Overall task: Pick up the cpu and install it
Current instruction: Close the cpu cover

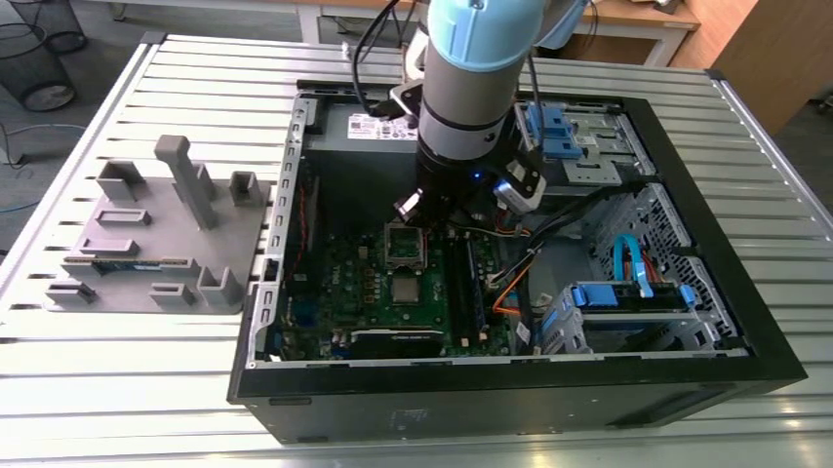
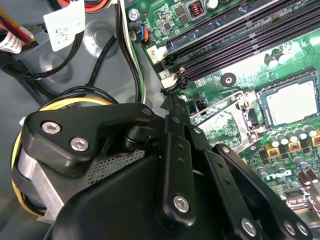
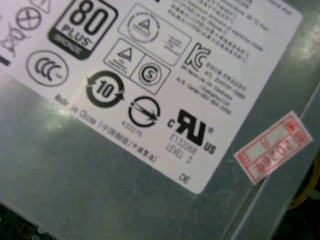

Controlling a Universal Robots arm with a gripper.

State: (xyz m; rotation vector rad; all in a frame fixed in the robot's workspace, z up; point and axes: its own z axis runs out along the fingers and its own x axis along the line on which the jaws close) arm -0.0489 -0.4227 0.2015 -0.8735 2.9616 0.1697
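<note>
Cpu lies flat in mobo socket, silver top up, w/ load frame flipped open just beside it. Gripper hovers near frame inside PC case; fingers together.

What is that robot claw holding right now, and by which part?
Apparently nothing: the cpu lies flat in the motherboard socket, apart from the gripper, which hovers above the board beside it.

Bright, even light washed the slatted table, the computer case lay dimmer inside, and soft glare streaked the power supply.
</note>
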